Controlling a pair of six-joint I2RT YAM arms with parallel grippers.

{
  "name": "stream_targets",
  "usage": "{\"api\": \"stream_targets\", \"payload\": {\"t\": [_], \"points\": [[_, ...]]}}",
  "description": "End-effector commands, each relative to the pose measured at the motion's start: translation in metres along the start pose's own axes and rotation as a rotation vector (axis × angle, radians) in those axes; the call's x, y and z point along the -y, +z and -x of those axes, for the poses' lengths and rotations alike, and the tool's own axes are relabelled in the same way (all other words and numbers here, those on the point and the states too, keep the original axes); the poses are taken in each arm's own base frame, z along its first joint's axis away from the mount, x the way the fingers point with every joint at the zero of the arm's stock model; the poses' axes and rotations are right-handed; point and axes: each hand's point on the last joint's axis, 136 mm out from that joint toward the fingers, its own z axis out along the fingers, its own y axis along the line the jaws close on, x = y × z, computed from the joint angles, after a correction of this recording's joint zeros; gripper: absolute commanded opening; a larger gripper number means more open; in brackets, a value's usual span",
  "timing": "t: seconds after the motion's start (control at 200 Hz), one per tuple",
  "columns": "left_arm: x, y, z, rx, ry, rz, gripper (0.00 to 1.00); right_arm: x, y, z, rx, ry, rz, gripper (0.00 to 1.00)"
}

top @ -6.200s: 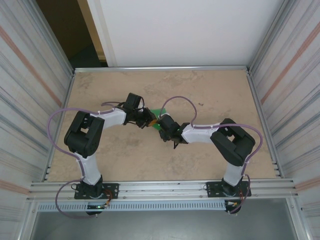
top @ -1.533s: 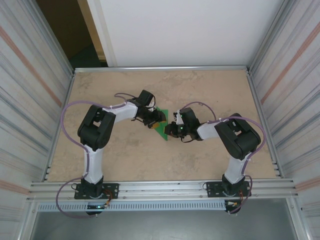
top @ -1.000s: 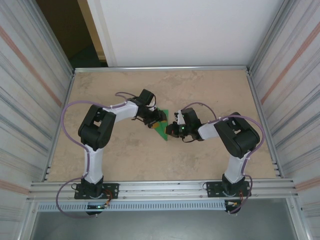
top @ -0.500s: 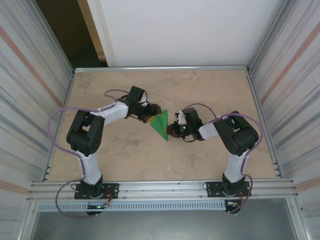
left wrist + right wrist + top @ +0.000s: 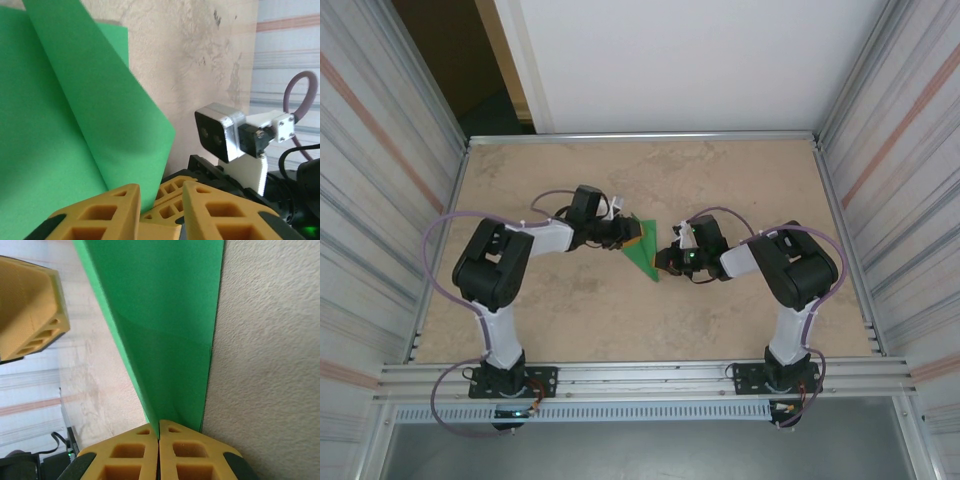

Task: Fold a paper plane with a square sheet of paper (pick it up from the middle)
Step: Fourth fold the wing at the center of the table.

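The green sheet of paper (image 5: 642, 252) is folded into a narrow pointed wedge and sits mid-table between both arms. My right gripper (image 5: 661, 262) holds its lower end from the right. In the right wrist view the gripper (image 5: 159, 424) is shut on the paper (image 5: 165, 330), with a raised layer pinched between its pads. My left gripper (image 5: 631, 233) is at the paper's upper left edge. In the left wrist view its jaws (image 5: 160, 189) stand apart with a gap, and a raised green flap (image 5: 100, 115) dips into the gap beside the left finger.
The tan tabletop (image 5: 570, 300) is walled by metal rails and ribbed side panels. The right arm's wrist camera (image 5: 220, 132) is close in front of the left gripper. One left finger (image 5: 30, 310) appears at the upper left of the right wrist view.
The left gripper pulled back to the left, then moved right to the paper's edge with its jaws wider. The green shape looks narrower. The right gripper stays shut on the paper.
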Motion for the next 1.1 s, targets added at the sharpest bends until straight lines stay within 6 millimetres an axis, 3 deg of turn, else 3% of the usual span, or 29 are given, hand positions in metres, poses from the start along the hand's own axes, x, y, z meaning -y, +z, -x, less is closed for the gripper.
{"api": "stream_targets", "payload": {"t": [0.0,0.506,0.842,1.097], "points": [[0.011,0.013,-0.002,-0.042,0.047,-0.045,0.26,0.014,-0.002,-0.008,-0.026,0.024,-0.02,0.08],[-0.001,0.031,-0.007,-0.083,0.021,-0.011,0.24,0.022,-0.002,-0.011,-0.049,0.041,-0.027,0.09],[0.025,0.018,-0.004,-0.045,0.08,-0.089,0.25,0.027,-0.002,-0.012,-0.068,0.068,-0.06,0.09],[0.021,0.024,-0.012,-0.067,0.08,-0.093,0.25,0.029,-0.002,-0.014,-0.076,0.076,-0.071,0.08]]}}
